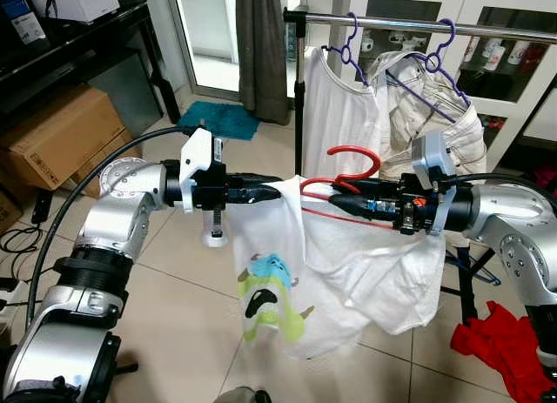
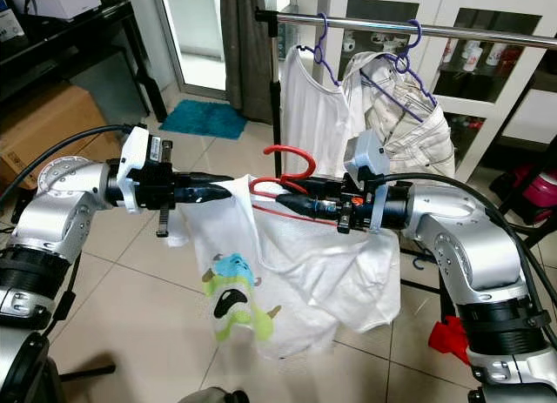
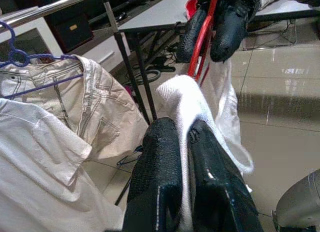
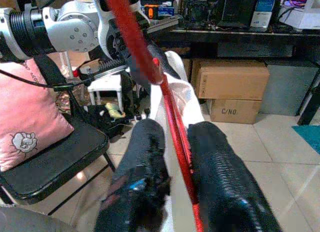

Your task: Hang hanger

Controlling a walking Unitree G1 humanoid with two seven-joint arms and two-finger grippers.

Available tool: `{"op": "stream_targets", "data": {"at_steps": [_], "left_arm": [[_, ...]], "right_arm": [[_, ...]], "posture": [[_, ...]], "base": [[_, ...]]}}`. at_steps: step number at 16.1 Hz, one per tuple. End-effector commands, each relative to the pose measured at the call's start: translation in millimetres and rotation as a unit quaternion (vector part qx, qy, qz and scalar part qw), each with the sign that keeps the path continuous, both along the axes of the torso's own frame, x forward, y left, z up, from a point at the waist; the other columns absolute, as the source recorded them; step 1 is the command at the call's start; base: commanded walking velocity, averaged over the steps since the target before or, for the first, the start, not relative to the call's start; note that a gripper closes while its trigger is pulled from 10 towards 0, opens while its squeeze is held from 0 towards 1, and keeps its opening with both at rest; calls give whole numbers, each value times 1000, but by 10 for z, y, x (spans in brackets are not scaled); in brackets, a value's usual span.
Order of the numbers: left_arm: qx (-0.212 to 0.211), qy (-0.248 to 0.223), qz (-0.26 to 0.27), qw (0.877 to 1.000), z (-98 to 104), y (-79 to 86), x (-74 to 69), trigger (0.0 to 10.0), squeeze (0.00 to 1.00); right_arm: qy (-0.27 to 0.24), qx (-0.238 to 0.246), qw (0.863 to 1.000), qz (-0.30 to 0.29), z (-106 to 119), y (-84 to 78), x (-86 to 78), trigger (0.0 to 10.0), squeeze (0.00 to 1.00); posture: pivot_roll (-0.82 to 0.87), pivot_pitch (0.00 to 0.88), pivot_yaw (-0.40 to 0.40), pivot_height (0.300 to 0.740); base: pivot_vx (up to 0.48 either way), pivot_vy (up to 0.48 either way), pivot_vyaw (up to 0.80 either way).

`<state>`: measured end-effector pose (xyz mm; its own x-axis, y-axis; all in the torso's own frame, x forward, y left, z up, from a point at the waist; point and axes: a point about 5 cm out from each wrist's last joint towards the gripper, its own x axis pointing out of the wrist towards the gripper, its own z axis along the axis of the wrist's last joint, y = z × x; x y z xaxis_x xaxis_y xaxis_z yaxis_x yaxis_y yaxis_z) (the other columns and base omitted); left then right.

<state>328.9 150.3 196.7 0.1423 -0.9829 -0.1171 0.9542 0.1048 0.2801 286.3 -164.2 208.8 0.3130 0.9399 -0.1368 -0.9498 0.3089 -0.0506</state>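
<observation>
A red hanger [image 1: 357, 159] carries a white T-shirt [image 1: 348, 264] with a green and blue cartoon print. My right gripper [image 1: 335, 192] is shut on the hanger's neck, just below the hook; in the right wrist view the red hanger [image 4: 135, 36] runs between its black fingers [image 4: 220, 162]. My left gripper [image 1: 274, 192] is shut on a fold of the shirt at its left shoulder, and that white fold [image 3: 182, 94] shows pinched between the two fingers. The metal clothes rail [image 1: 392, 22] runs above and behind both grippers.
Two purple hangers [image 1: 348, 46] with white garments hang on the rail. Cardboard boxes [image 1: 61, 133] sit at the left under a black shelf. A red cloth [image 1: 500, 342] lies on the floor at the right, and a teal mat [image 1: 218, 117] by the doorway.
</observation>
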Motion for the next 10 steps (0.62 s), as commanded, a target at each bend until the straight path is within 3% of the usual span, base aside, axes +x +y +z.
{"op": "stream_targets", "data": {"at_steps": [1,5,6,7,8,10], "left_arm": [[-7,-18,6,1000,103,-13,44,0,0],[-14,-20,7,1000,120,-50,63,0,0],[-14,-20,10,1000,123,-60,72,10000,0],[-18,-12,3,1000,131,-69,68,10000,380],[-25,-7,-12,1000,148,-86,53,10000,1000],[-28,-7,-20,999,169,-95,42,10000,1000]], "right_arm": [[-12,-6,1000,11,61,39,-4,0,0],[-13,-10,1000,6,59,22,-24,0,0],[-14,-9,1000,5,60,16,-31,0,0],[-14,-9,1000,5,61,14,-33,0,0],[-14,-9,1000,3,60,10,-38,0,0],[-14,-10,1000,-1,53,-4,-45,0,0]], "posture": [[-200,0,105,740],[-207,0,111,740],[-206,0,112,740],[-205,0,113,740],[-206,0,117,740],[-205,0,124,740]], "base": [[0,0,0],[0,0,0],[0,0,0],[0,0,0],[0,0,0],[0,0,0]]}}
